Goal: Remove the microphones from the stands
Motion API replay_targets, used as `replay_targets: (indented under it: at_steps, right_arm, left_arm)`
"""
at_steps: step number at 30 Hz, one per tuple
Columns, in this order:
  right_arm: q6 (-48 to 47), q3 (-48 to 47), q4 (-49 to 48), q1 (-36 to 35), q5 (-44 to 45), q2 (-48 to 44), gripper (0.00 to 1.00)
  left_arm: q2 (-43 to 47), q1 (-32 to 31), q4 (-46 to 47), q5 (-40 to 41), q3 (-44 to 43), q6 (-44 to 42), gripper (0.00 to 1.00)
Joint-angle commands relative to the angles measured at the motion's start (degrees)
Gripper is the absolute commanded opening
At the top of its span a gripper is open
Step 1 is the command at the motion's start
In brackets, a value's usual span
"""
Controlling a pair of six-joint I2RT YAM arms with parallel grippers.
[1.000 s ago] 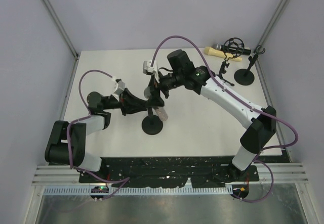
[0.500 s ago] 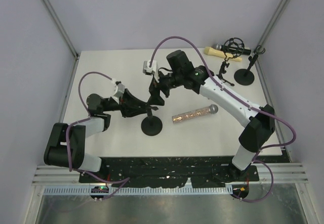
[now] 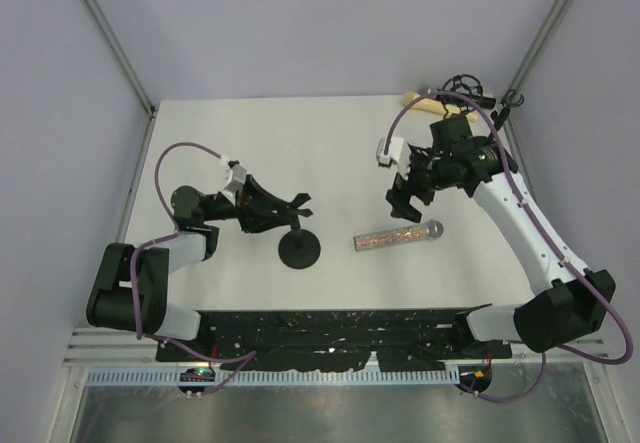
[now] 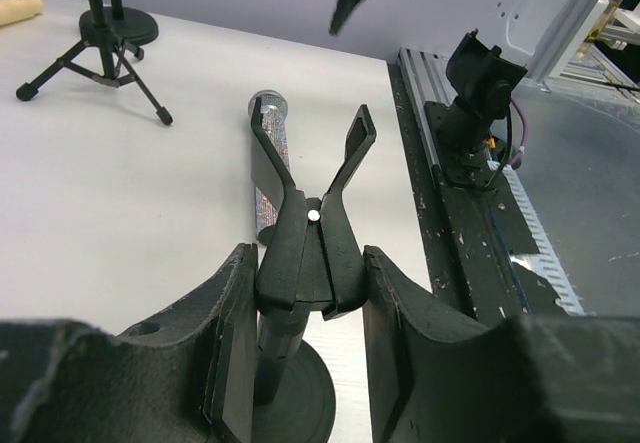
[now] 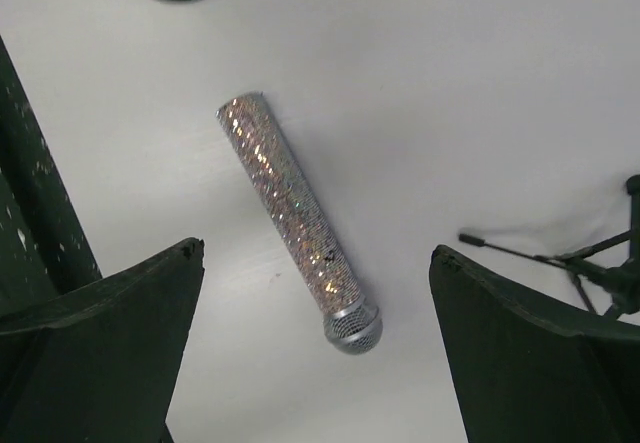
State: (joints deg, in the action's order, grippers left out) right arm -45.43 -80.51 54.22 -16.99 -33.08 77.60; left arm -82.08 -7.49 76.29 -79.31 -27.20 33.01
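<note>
Lying near stand [image 3: 299,250], glittery microphone [image 3: 398,235]; tiny mark [image 5: 325,255], possibly logo

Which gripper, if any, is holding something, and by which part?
Right gripper: nothing; the microphone lies on the table. Left gripper brackets the stand's clip; whether it grips cannot be told.

White table [image 3: 230,143] sits flat and matte under soft, even light; pale lilac walls [image 3: 300,23] close in on three sides; silver frame posts [image 3: 110,35] slant up the corners; aluminium rail [image 3: 90,343] lines the near edge.
</note>
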Motion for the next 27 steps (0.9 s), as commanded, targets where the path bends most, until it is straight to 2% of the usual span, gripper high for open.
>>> replay_targets:
  at_steps: [1,4,7,13,15,16,20,27]
  right_arm:
    - [-14.24,10.08,8.46,-0.67,11.18,-1.31,0.98]
    - [-15.65,14.76,5.12,-0.67,15.92,-0.35,0.99]
    - [-16.44,18.71,0.55,-0.15,17.87,1.84,1.0]
    - [-16.97,18.2,-3.85,2.84,18.05,5.36,1.0]
    - [-17.76,17.93,-5.52,3.54,18.05,6.15,1.0]
    - [-18.11,17.76,-6.22,3.55,18.05,7.2,1.0]
    - [-18.29,14.95,-5.7,3.55,16.38,12.46,0.98]
    - [-19.96,14.42,-6.84,3.55,18.84,19.07,1.0]
  left_arm:
    - [0.61,0.45,8.96,0.12,-0.92,1.0,0.07]
    - [0.96,0.45,9.05,0.73,-0.92,1.7,0.16]
    - [1.4,0.37,8.96,1.09,-0.75,2.23,0.39]
    - [3.51,0.45,8.96,1.44,0.04,2.23,0.88]
    - [4.3,0.45,9.05,1.61,0.22,2.14,0.97]
    - [4.47,0.37,8.96,1.79,-0.04,2.14,1.0]
    - [5.7,0.54,9.05,2.05,-1.01,3.63,1.0]
    - [10.36,1.42,8.61,1.26,-4.61,8.46,1.0]
